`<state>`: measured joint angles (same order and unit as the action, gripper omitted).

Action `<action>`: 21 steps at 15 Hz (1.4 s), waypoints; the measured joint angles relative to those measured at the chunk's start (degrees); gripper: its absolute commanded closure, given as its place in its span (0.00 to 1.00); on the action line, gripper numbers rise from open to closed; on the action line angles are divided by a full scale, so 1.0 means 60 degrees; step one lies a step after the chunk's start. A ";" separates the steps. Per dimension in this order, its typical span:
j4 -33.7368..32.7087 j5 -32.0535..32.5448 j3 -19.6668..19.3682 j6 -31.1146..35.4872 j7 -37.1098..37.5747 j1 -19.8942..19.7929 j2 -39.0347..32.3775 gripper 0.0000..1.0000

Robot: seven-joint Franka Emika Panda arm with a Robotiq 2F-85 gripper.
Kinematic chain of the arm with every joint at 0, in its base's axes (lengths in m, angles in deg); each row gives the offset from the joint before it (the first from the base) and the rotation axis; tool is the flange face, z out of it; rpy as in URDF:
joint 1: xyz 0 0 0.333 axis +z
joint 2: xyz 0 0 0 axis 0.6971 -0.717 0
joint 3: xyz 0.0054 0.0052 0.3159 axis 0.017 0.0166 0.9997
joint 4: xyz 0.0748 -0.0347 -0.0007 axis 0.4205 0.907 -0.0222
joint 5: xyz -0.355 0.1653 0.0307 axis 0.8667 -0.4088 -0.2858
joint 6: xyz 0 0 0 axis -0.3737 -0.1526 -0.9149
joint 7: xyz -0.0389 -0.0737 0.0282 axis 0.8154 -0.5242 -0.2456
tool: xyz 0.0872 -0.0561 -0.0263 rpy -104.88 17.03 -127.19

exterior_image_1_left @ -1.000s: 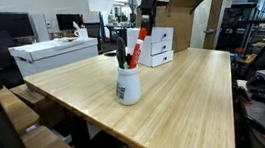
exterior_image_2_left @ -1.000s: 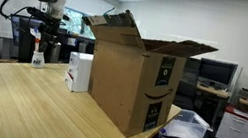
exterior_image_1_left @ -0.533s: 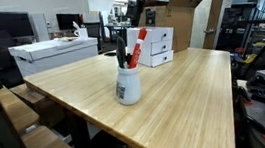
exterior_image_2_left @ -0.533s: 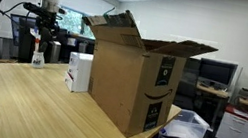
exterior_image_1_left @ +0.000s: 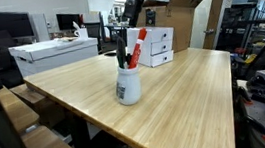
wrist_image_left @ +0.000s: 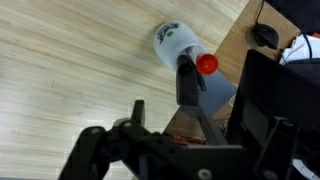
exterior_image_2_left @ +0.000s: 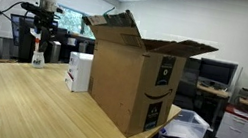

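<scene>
Gripper (exterior_image_1_left: 132, 16) hangs with its jaws spread and empty above the cup (exterior_image_1_left: 128, 86) of markers.

We judge the handling to be at an in-between point. The red-capped marker (exterior_image_1_left: 138, 46) stands in the cup with darker pens, the cup rests upright on the bench (exterior_image_1_left: 189, 88) near one corner, and nothing is gripped or touched. Whatever is left calls for the arm to come down first. In both exterior views we see the clear gap between jaws and cup, which the wrist view flattens. The wrist view looks down onto the cup (wrist_image_left: 174, 44) and the red cap (wrist_image_left: 207, 64), just off to one side of the jaws. Only an exterior view takes in the big open cardboard box (exterior_image_2_left: 133, 76) farther along the bench.
</scene>
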<state>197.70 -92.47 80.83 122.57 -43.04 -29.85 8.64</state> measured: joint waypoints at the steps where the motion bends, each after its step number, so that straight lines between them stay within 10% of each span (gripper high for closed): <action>1: 0.0000 0.0000 -0.0001 0.0000 0.0000 0.0000 0.0000 0.00; 21: 0.0075 0.0183 -0.0024 -0.0015 0.0176 -0.0011 0.0016 0.00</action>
<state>198.15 -91.37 80.68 122.48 -41.99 -29.92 8.74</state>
